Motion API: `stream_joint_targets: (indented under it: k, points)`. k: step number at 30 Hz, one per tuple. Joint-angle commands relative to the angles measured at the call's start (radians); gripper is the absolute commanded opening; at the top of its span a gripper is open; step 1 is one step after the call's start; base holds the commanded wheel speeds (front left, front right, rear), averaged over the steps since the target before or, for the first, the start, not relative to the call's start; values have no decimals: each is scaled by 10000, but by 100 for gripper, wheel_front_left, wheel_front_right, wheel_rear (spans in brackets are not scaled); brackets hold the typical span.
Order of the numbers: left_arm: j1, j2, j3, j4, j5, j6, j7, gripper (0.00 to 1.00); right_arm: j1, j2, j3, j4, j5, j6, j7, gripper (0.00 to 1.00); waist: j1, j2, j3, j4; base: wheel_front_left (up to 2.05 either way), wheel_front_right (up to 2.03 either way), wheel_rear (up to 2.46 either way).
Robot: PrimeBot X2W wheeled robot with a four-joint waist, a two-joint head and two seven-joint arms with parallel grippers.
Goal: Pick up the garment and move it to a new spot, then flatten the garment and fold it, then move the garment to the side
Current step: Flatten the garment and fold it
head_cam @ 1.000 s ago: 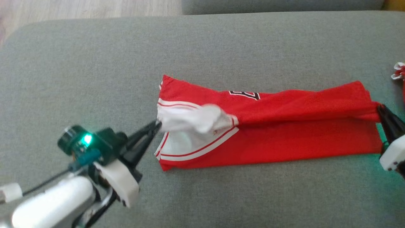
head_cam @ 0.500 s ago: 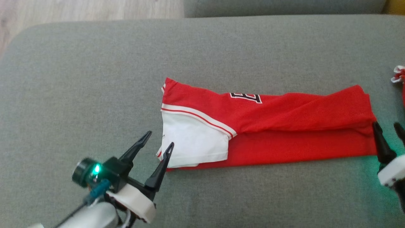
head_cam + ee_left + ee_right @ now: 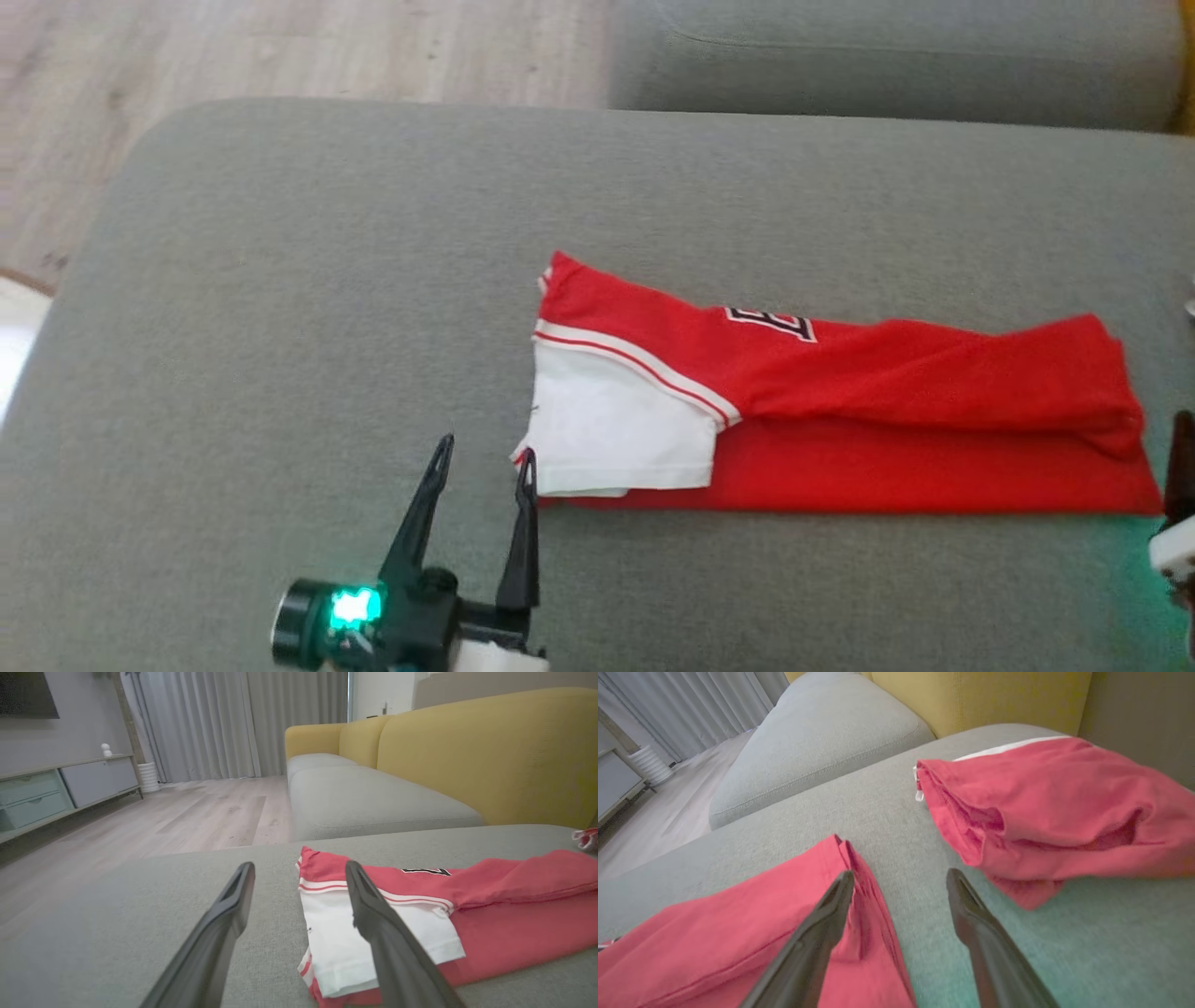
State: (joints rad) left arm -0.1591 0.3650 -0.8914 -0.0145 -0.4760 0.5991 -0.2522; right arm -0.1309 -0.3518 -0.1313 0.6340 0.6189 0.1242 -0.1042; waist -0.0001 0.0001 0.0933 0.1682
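- A red basketball jersey was laid as a long, folded band on the grey sofa cushion, right of the cushion's middle.
- Its left end was marked by a white panel with red-and-white trim. Its near edge ran straight, and its upper layer was left rumpled along the far side.
- The left pincer was seen spread and holding nothing. Its right fingertip was placed just beside the white panel's near corner; contact could not be told.
- The right pincer was likewise spread and empty. Its left finger was set over the jersey's right hem and its right finger over bare cushion.
- A second red garment was bunched beyond that hem, apart from the jersey, with a strip of cushion left between them.
- Broad bare cushion was left to the jersey's left and on its far side, and a narrower strip along the near side.
- The cushion's rounded far-left corner was bordered by wooden floor, and its far edge by another grey cushion.
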Motion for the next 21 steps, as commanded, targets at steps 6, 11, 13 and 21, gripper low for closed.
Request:
stream_joint_targets:
  k: [6, 11, 13, 21]
  points:
    - [408, -622, 1103, -565, 1355, -97, -94, 100, -1210, 286, -909, 1384, -1704, 65, 508, 100, 1, -1, -92, 609, 0, 0, 0]
    - [761, -940, 1489, -468, 1935, -477, -94, 100, -1459, 610, -1296, 2564, -2388, 65, 997, 95, 1, -1, -134, 791, 0, 0, 0]
    - [866, -1022, 1662, -454, 2092, -611, -94, 100, -1504, 727, -1393, 2840, -2475, 65, 1183, 25, 1, -1, -153, 792, 0, 0, 0]
    - [1255, -1381, 2351, -420, 2567, -1206, -95, 100, -1385, 378, -1374, 2237, -2421, 65, 881, 0, 1, -1, -295, 327, 0, 0, 0]
